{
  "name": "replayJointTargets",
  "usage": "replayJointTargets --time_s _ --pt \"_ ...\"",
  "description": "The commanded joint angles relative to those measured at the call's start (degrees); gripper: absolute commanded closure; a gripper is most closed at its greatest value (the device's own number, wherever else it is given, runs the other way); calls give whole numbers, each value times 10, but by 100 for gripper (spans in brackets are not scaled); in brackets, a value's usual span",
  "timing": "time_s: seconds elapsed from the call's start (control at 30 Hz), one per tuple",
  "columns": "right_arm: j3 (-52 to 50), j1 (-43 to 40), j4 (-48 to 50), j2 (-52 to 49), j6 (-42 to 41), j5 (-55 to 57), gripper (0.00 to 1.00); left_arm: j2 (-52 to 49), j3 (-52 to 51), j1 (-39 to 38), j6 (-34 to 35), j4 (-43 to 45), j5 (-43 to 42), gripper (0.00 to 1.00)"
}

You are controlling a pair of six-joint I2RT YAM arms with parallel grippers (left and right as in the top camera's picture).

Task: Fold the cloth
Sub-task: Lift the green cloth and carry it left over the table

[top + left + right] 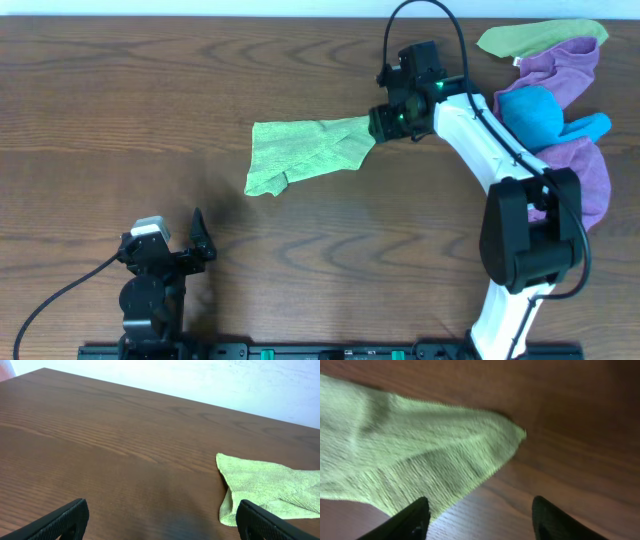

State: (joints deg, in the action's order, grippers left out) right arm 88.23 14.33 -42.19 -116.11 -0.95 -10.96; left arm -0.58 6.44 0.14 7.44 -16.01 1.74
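Corner-grasp step: right hand point(479, 516) wide, empty, over corner of crumpled light-green terry cloth point(305, 152); next likely lower, close, fold over; left hand point(162, 516) wide, parked.

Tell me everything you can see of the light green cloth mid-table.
The light green terry-like cloth lies rumpled but roughly flat on the dark wooden table. Its lower-left corner is doubled over and its right end tapers to a point. The right gripper hovers there, fingers open; no grip visible.
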Motion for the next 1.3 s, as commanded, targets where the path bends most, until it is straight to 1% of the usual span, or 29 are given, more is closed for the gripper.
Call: replayJointTargets --time_s 0.0,0.03,0.07,0.1,0.13,0.27,0.47,0.87,1.03,1.27 --pt "9 -4 -15 -10 -2 -56 50 3 -15 -2 -9 -3 2 5" --pt "9 -2 -20 -10 -2 -66 57 3 -15 -2 -9 -3 2 5" --pt "9 3 -23 -10 -2 -66 70 3 -15 -2 -9 -3 2 5" --pt "9 9 -23 -10 -2 -63 80 3 -15 -2 -9 -3 2 5" --pt "9 14 -22 -10 3 -57 85 3 -15 -2 -9 -3 2 5" --pt "9 33 1 -21 4 1 99 3 -15 -2 -9 -3 2 5" --pt "9 35 43 -68 4 6 99 3 -14 -2 -9 -3 2 5" --pt "9 29 106 -113 4 21 99 3 -15 -2 -9 -3 2 5" --pt "9 13 137 -133 1 36 99 3 -15 -2 -9 -3 2 5" --pt "9 -21 209 -159 -31 51 99 3 -15 -2 -9 -3 2 5"
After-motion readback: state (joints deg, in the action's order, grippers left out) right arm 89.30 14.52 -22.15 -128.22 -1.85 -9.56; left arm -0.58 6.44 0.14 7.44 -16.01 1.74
